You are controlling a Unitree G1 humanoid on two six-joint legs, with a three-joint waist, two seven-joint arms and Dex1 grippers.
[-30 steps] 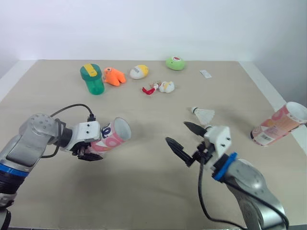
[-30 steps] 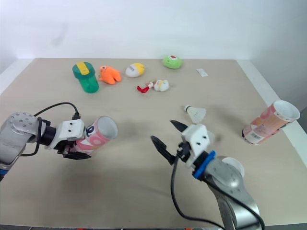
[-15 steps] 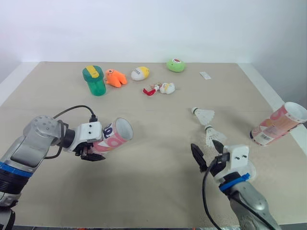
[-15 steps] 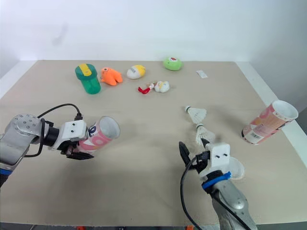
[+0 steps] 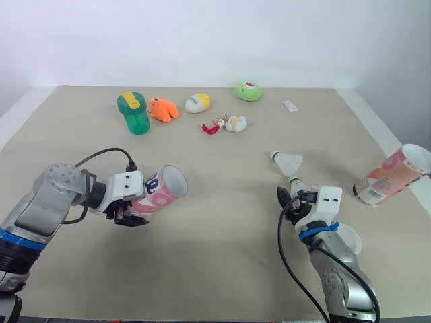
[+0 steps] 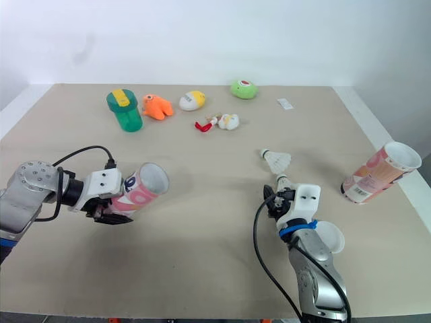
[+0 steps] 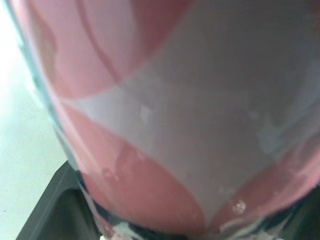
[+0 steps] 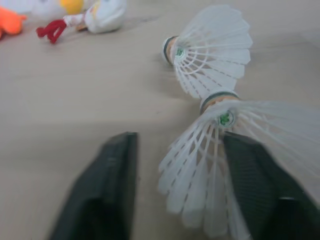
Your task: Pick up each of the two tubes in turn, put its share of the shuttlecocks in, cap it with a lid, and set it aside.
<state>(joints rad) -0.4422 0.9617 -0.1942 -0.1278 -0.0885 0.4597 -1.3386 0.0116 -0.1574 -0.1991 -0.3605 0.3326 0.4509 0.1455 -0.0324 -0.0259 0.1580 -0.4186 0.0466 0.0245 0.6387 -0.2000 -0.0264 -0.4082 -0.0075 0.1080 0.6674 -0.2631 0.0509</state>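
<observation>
My left gripper (image 5: 130, 207) is shut on a pink and white tube (image 5: 161, 190), held tilted above the table with its open mouth facing right; the tube's wall (image 7: 175, 110) sits close before the left wrist camera. My right gripper (image 8: 180, 145) is open and low at the table, its fingers either side of the nearer white shuttlecock (image 8: 215, 155). A second shuttlecock (image 5: 288, 161) lies just beyond it. The other pink tube (image 5: 394, 176) stands at the table's right edge. A white lid (image 5: 347, 239) rests beside my right forearm.
Along the far side stand a green cup (image 5: 133, 112), an orange toy (image 5: 162, 109), a yellow-white toy (image 5: 197, 102), a green toy (image 5: 248, 91), a small red and white toy (image 5: 225, 124) and a white tag (image 5: 290, 105). The table's right edge runs close by the standing tube.
My right arm has swung right and down toward the shuttlecocks; its open fingers now straddle the nearer one. The left gripper has kept the tube still.
</observation>
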